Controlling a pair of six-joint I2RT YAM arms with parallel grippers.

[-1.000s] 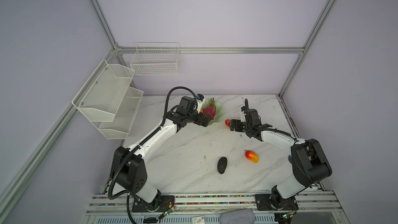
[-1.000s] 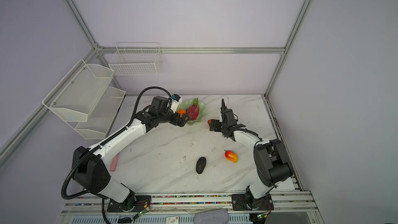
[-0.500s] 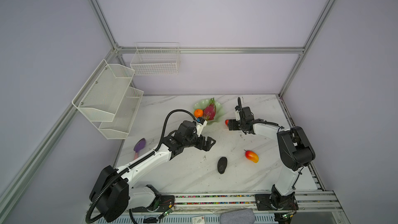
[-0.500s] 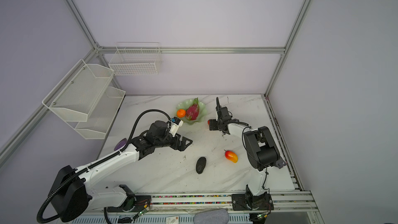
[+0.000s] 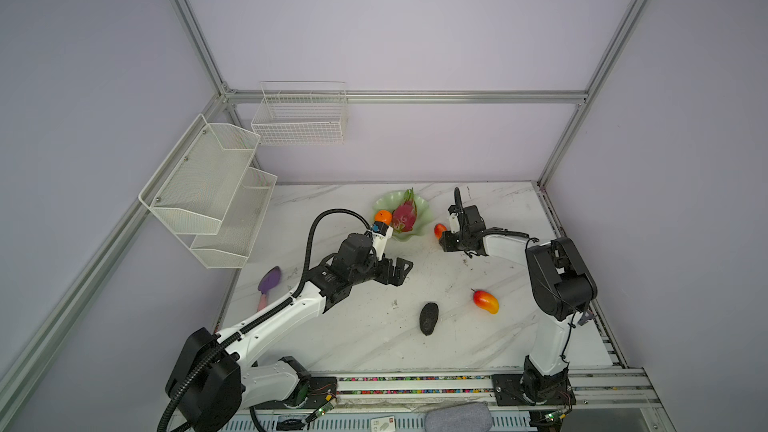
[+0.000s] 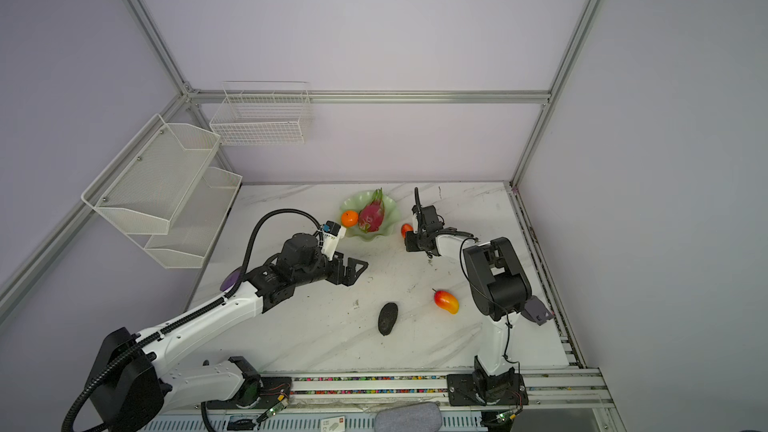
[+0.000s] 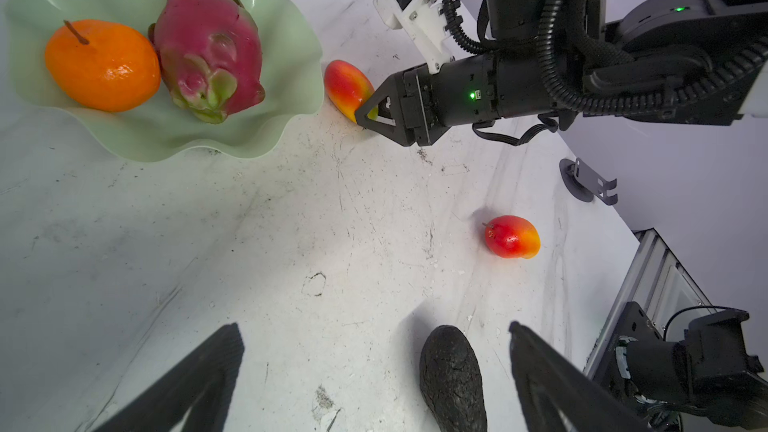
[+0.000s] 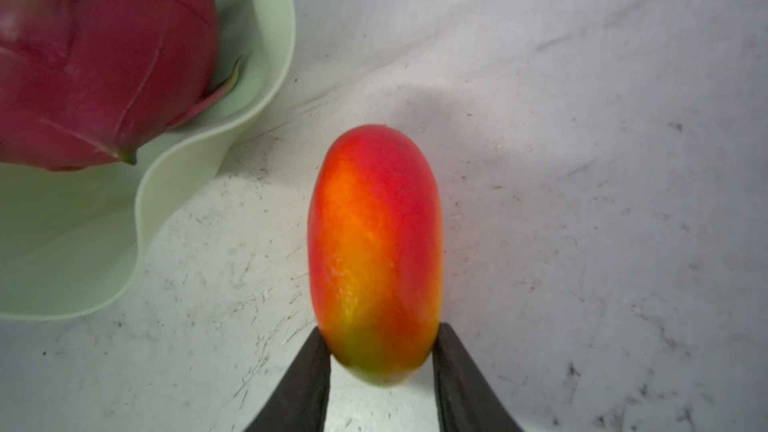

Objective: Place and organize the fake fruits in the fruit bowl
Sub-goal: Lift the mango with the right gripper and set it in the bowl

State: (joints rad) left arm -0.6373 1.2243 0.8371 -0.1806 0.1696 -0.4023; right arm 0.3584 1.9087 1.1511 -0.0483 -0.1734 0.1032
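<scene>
The pale green fruit bowl [image 5: 426, 211] [image 6: 388, 218] [image 7: 270, 118] [image 8: 62, 243] at the back middle holds the dragon fruit [image 5: 405, 216] [image 6: 371, 214] [image 7: 208, 39] [image 8: 104, 56] and the orange [image 5: 383, 216] [image 6: 349, 218] [image 7: 102, 64]. Just right of the bowl a mango [image 5: 439, 230] [image 6: 406, 229] [image 7: 347, 87] [image 8: 374, 251] lies on the table, with my right gripper [image 5: 444, 240] [image 6: 409, 241] [image 7: 363, 112] [image 8: 380, 328] shut on its near end. My left gripper [image 5: 401, 270] [image 6: 357, 270] [image 7: 373, 326] hangs open and holds nothing. Ahead of it lies the black avocado [image 5: 429, 317] [image 6: 387, 317] [image 7: 453, 380]. A second mango [image 5: 486, 302] [image 6: 447, 302] [image 7: 512, 237] lies front right.
A purple-bladed trowel [image 5: 269, 280] [image 6: 227, 282] lies at the table's left edge, partly behind the left arm. A two-tier white basket [image 5: 208, 184] hangs on the left wall and a wire basket [image 5: 299, 118] on the back wall. The marble table [image 5: 353, 338] is scuffed.
The left arm has drawn back from the bowl toward the table's middle, gripper still open. The right gripper has closed on the mango beside the bowl.
</scene>
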